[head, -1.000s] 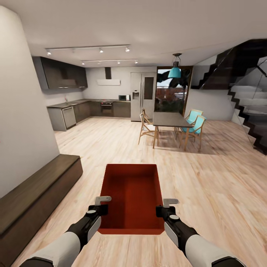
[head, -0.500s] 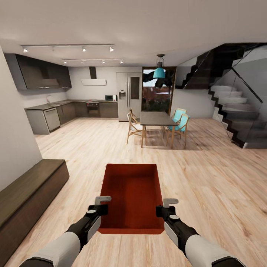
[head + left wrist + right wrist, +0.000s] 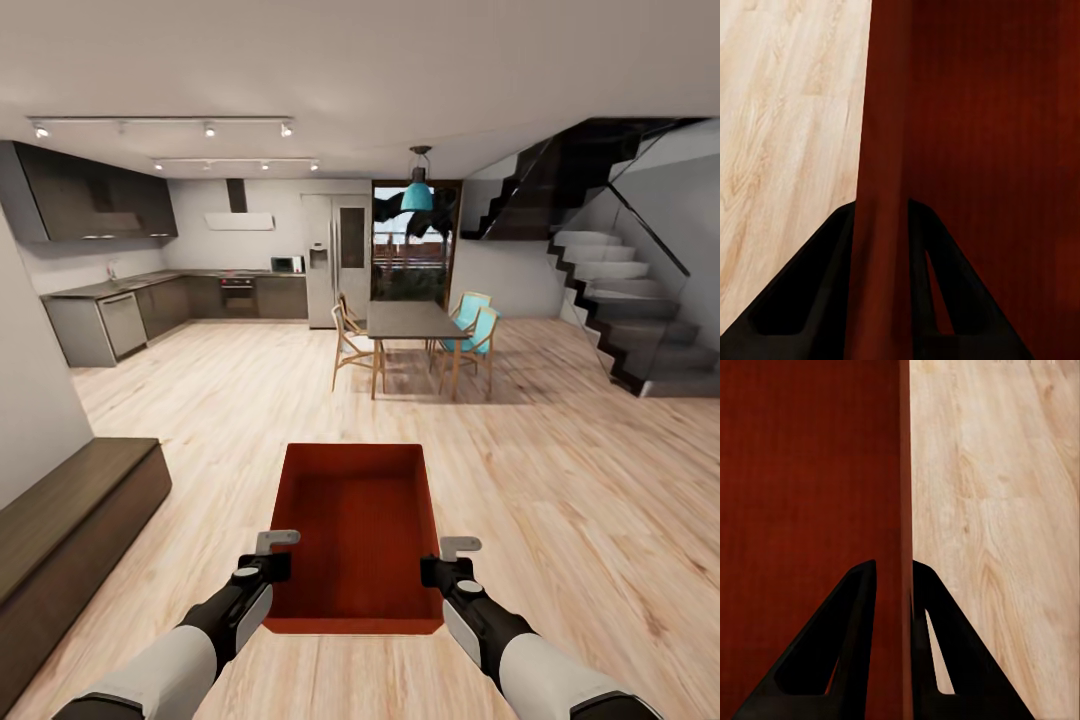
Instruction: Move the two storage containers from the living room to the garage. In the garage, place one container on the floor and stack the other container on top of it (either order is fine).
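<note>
One storage container was carried low at six o'clock in the head view, over light plank flooring. The left gripper was clamped on its left wall, the right gripper on its right wall. With a dining table at twelve o'clock and kitchen cabinets at ten, the garage seemed unreached; setting down and stacking remained. No writing was legible.

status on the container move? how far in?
Early. In hand: one storage container, left pincer and right pincer each clamped on a side wall, carried over light wood flooring with kitchen ahead. Left: reach garage, set it down, stack the second.
</note>
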